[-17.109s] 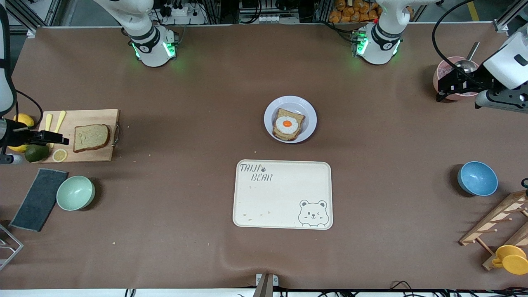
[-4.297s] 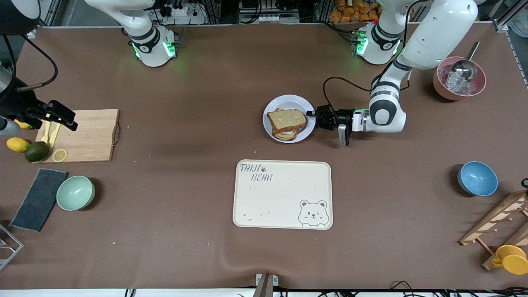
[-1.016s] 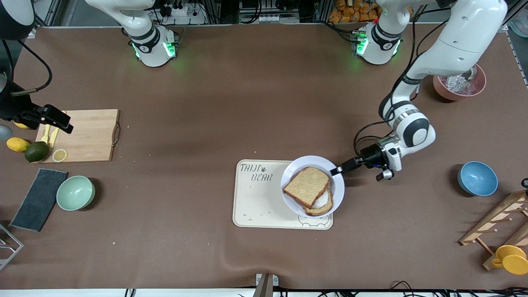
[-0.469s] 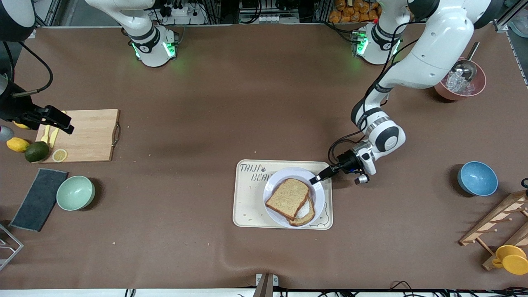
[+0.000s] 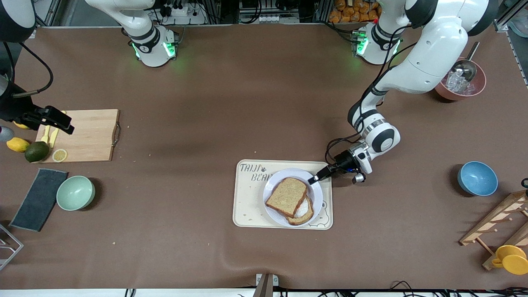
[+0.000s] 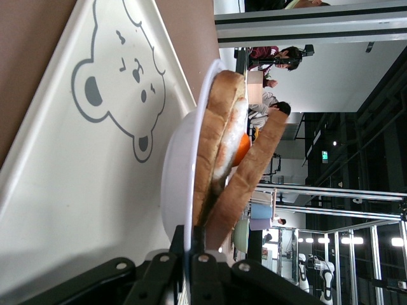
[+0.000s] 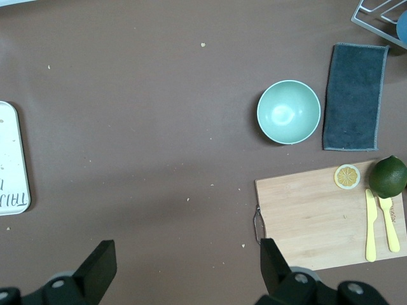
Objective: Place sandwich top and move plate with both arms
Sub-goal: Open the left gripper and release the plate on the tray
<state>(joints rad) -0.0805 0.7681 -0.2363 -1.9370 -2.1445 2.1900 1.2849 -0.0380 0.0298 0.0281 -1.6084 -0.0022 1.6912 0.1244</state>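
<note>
Since earlier the plate (image 5: pixel 275 208) has shifted fully onto the tray (image 5: pixel 247 206), where it is now sitting with the sandwich top (image 5: pixel 287 196) in place, the left gripper (image 5: pixel 312 180) is clamping its rim pending release, and the right gripper (image 5: pixel 66 126), jaws spread, is waiting over the cutting board (image 5: pixel 88 140).

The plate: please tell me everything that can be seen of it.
The plate is small, round, pale lavender-white, with a raised rim and a glossy look. It rests on the cream bear-printed tray. It carries a sandwich: the plain brown sandwich top over egg-topped bread. The left gripper pinches its rim.
</note>
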